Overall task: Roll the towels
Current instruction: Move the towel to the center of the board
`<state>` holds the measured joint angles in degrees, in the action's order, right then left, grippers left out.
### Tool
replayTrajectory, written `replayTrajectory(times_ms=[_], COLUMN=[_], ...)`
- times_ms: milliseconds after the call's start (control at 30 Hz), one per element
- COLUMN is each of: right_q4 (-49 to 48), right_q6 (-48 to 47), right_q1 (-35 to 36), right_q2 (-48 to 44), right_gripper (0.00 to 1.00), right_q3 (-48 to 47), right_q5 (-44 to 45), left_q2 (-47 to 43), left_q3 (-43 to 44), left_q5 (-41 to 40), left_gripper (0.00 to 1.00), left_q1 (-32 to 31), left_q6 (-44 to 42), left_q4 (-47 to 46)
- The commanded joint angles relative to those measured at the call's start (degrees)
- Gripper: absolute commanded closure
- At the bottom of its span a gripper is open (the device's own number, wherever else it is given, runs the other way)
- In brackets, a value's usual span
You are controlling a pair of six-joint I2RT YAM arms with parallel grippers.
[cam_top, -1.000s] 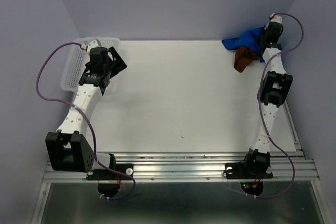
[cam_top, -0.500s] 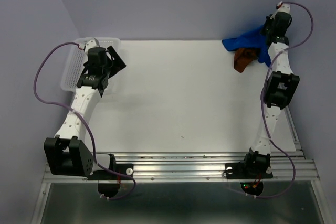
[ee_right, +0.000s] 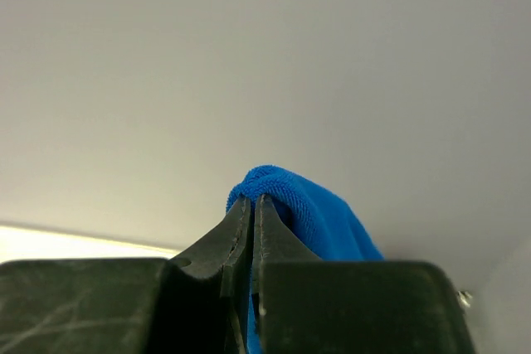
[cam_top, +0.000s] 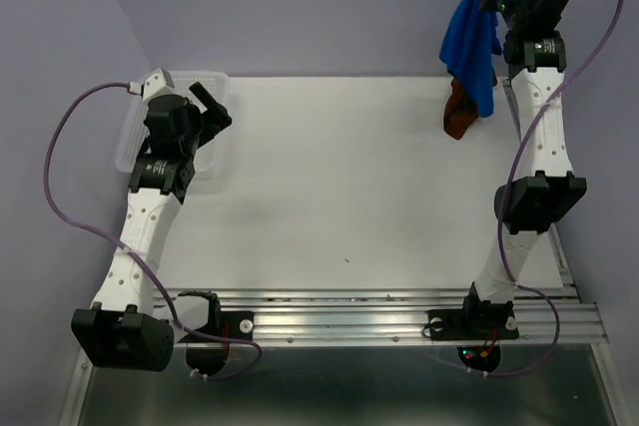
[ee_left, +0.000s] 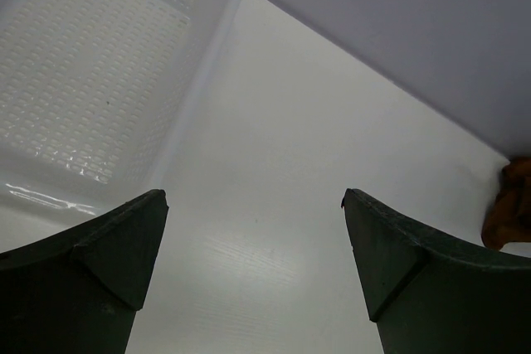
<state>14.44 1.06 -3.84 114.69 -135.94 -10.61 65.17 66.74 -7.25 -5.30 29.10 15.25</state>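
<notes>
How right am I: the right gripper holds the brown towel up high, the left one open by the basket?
Wrong towel: the right gripper holds the blue towel up, as the right wrist view shows; the brown towel sits below. The left gripper is open by the basket.

The top view looks down from high over the near edge onto the whole table [cam_top: 339,187]. The left wrist view looks down at a slant on it, with the basket [ee_left: 83,80] at upper left. The right wrist view faces the wall [ee_right: 265,55], close on the blue towel [ee_right: 319,213]. Basket and towel also show in the top view.
</notes>
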Motion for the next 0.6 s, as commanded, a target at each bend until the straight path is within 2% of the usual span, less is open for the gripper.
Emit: replayTrajectory(times_ms=[0, 67, 200, 300, 467, 500, 567], right_q4=[2.1, 2.2, 1.2, 0.3, 2.8, 2.7, 2.4], right_q6=[-2.2, -0.8, 7.3, 12.1, 22.1, 23.8, 27.6], right_q1=[6.5, 8.3, 9.5, 9.5, 9.5, 9.5, 9.5], right_q2=[-6.9, -9.0, -14.2, -17.1, -27.5, -29.5, -32.8], right_gripper=[0.99, 0.99, 0.99, 0.99, 0.98, 0.95, 0.86], right_q3=[-3.4, -3.4, -2.3, 2.9, 23.8, 36.5, 49.6], right_q5=[-5.5, -7.6, -17.6, -23.1, -16.8, -14.2, -5.2], left_q2=[-4.3, -6.1, -8.8, -10.7, -12.4, -12.5, -12.3], left_q3=[-0.5, -0.7, -1.2, -2.3, -4.2, -4.6, -5.6], left_q5=[0.9, 1.4, 1.4, 3.4, 4.6, 5.1, 5.5], left_gripper=[0.01, 0.01, 0.01, 0.01, 0.01, 0.01, 0.01], left_q1=[-0.2, -0.2, -0.2, -0.2, -0.2, -0.2, -0.3], left_q6=[0.7, 0.8, 1.9, 2.5, 3.6, 3.9, 3.7], left_q4=[-0.7, -0.1, 2.2, 2.9, 4.0, 4.0, 5.0])
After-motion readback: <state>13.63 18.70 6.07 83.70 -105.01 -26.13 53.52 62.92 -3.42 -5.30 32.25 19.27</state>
